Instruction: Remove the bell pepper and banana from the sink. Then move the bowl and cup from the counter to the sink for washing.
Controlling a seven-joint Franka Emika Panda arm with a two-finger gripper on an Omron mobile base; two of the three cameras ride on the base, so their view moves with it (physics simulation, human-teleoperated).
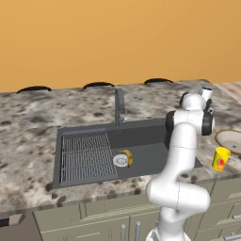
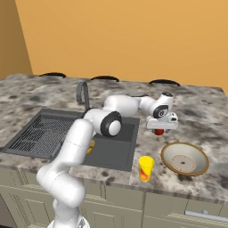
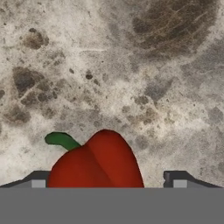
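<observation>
Bell pepper (image 3: 98, 162) out of the sink (image 2: 113, 153) — sitting on the counter (image 2: 196, 111) just past the basin's right edge, directly under the gripper (image 2: 160, 130). In the hand view, pepper lies between the two finger tips (image 3: 175, 180) with counter showing on both sides, so jaws spread wide and apparently not pinching it; looks like a release, though contact can't be ruled out from these angles. First item judged done or nearly so.

Banana (image 1: 128, 158) in the basin, right beside the round white drain (image 1: 120, 160) near the ribbed drainer section — not yet removed.

Bowl (image 2: 185, 159) on the counter toward its front right edge, near the pepper. Cup (image 2: 145, 168) upright at the counter's front edge, between the sink's right rim and the bowl. Neither moved to the sink yet.

Remaining, by the look of it: fetch banana out, then bowl and cup in — roughly a quarter through.
</observation>
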